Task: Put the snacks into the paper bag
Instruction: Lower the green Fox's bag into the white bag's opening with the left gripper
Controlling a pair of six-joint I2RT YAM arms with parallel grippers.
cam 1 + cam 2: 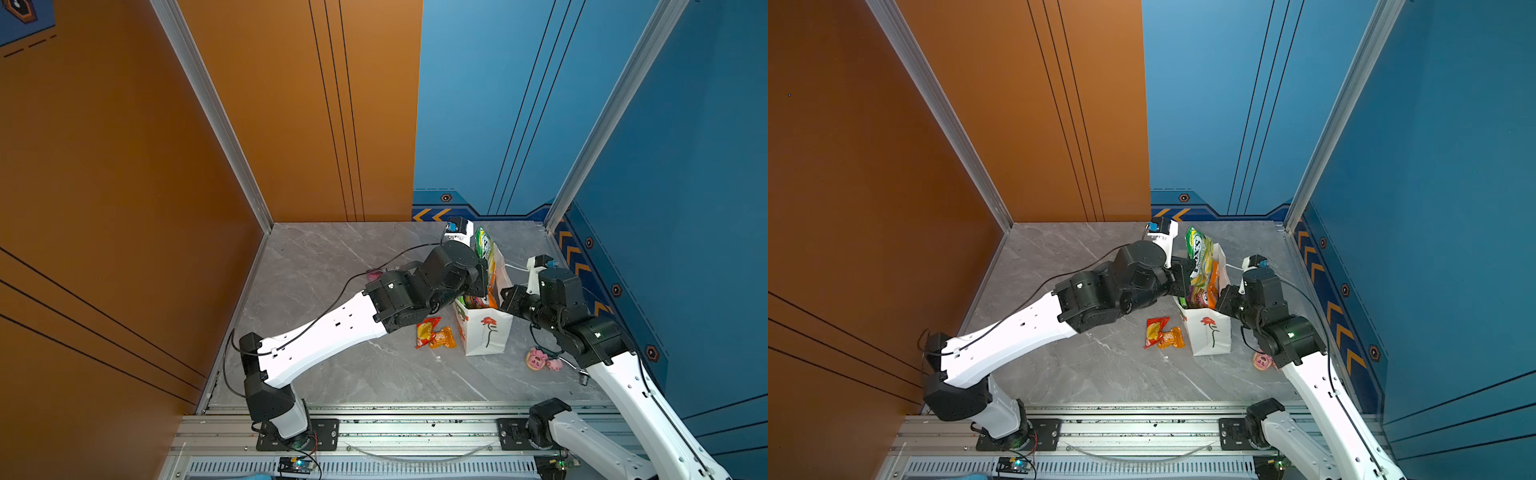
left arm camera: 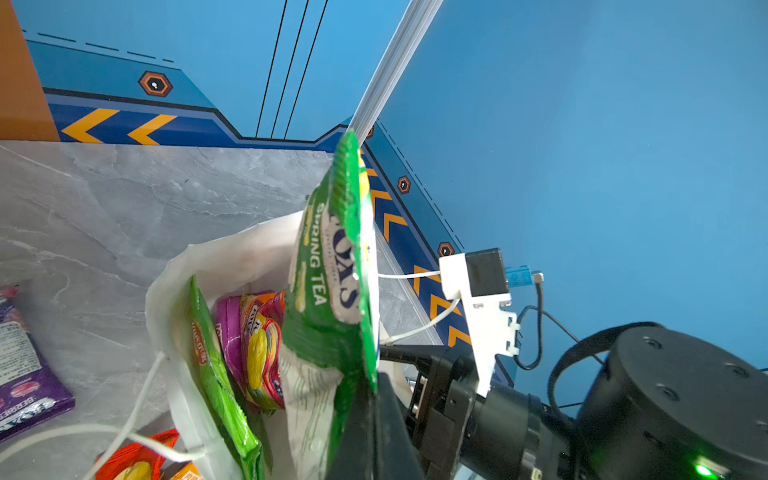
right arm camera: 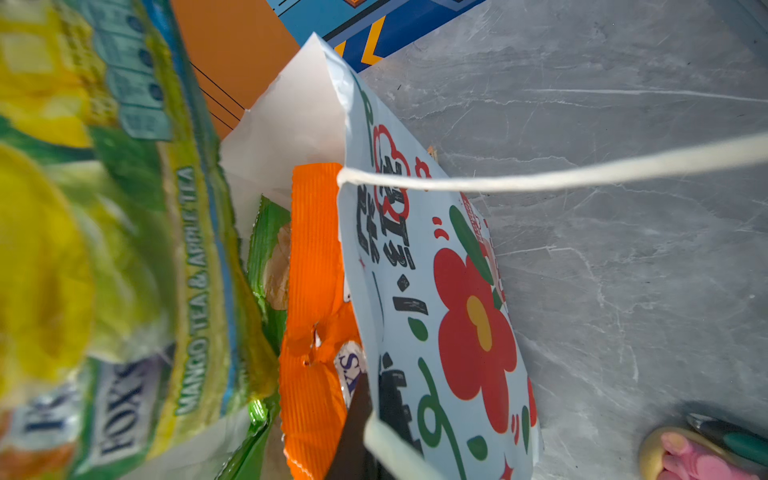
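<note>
left gripper (image 2: 372, 415): clamped on green glossy FOX'S packet (image 2: 332, 291), upright over white flower-printed paper gift bag (image 1: 486, 332) | right gripper (image 1: 506, 296): closed at bag rim | mouth crowded by orange plastic packet (image 3: 316, 257) | beside bag: small red packet (image 1: 424, 331), pink pig toys (image 1: 536, 358)

top views: left gripper (image 1: 484, 277) tips lost behind green FOX'S bag (image 1: 483, 243) (a yellow-green smear up close in the right wrist view) | right gripper (image 1: 503, 296) tips behind paper bag (image 1: 473, 337) | left wrist: purple packet (image 2: 25, 365) cut by frame edge | right wrist: pink toy (image 3: 690, 457) cropped at corner

Robot lab cell — printed walls (image 1: 498, 104), rails (image 1: 374, 428)
</note>
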